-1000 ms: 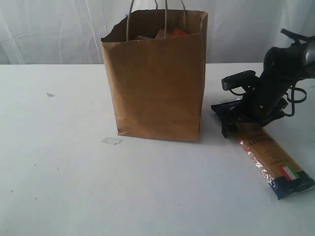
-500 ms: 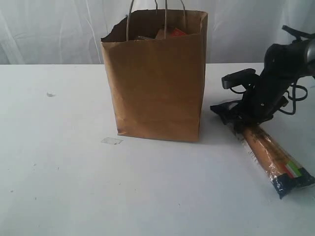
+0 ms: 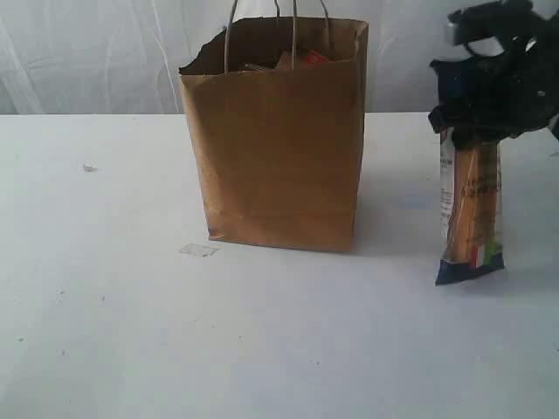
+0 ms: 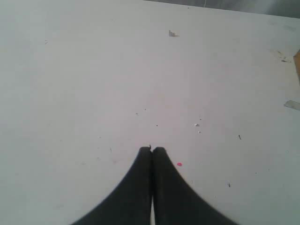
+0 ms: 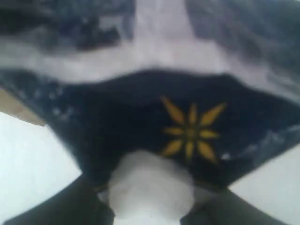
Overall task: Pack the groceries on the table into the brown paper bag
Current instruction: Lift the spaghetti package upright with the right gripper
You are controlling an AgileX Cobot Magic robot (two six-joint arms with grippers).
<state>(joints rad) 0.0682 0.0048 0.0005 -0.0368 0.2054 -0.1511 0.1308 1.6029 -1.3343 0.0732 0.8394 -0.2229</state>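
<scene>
White tabletop (image 3: pixel 105 349): flat, fills the lower part of the exterior view, with a pale curtain behind it.

Brown paper bag (image 3: pixel 279 157): stands upright near the table's middle, mouth open, rim ragged at the left corner. 2 thin string handles (image 3: pixel 294 26) rise above the rim. An orange-red item (image 3: pixel 312 58) shows just inside the mouth; the other contents cannot be identified.

Long spaghetti packet (image 3: pixel 472 209): hangs upright to the right of the bag and apart from it, orange body vertical, dark blue end with a striped flag mark lowest. Whether this lower end touches the table cannot be told. The right wrist view shows the dark blue upper end with a yellow star emblem (image 5: pixel 190 133), blurred and close to the lens.

Right gripper (image 3: pixel 498 113): clamped partway closed on the upper end of the packet, above table level.

Left gripper (image 4: pixel 152 150): 2 black jaws pressed together with nothing between them, above bare table.

Debris: 1 clear scrap (image 3: pixel 198 250) just beside the bag's lower left corner, 1 pale speck (image 3: pixel 88 167) well to the left, 1 pink speck (image 4: pixel 179 164) just beside the left gripper tips
</scene>
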